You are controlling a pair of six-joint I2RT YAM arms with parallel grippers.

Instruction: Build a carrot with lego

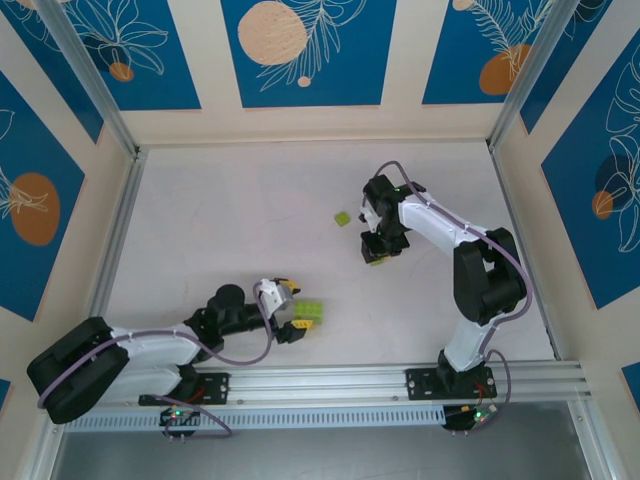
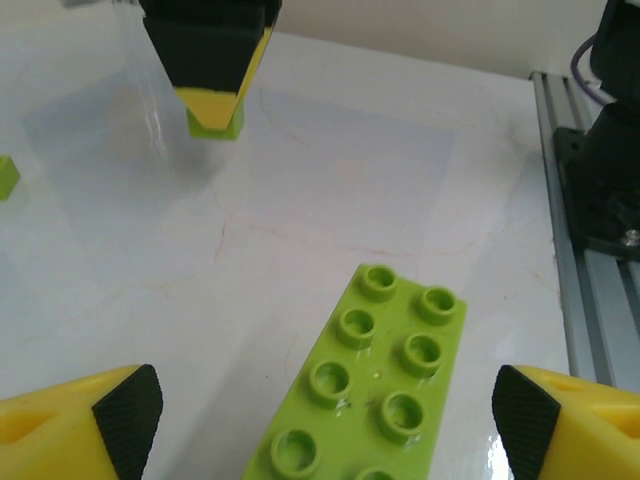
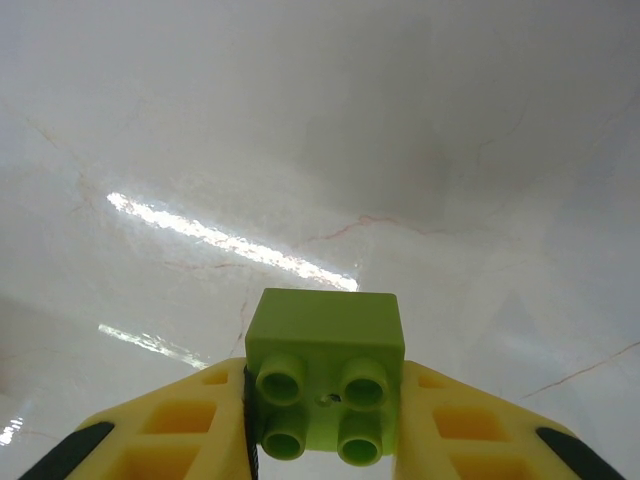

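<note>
We note the right gripper [image 3: 325, 425] clamped on 1 square brick [image 3: 322, 335], and the left gripper [image 2: 325, 420] spread wide astride the long brick [image 2: 372, 395]. Off-centre closing could twist it.

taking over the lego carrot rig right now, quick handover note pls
Left gripper: open, fingers either side of the long lime-green brick lying on the table, not gripping it.
Right gripper: shut on a square lime-green brick, farther out on the table.
A small green brick lies loose to the right gripper's left.
Done: one brick picked; nothing seen joined.
Left: grip the long brick, join the pieces, add the rest.
</note>
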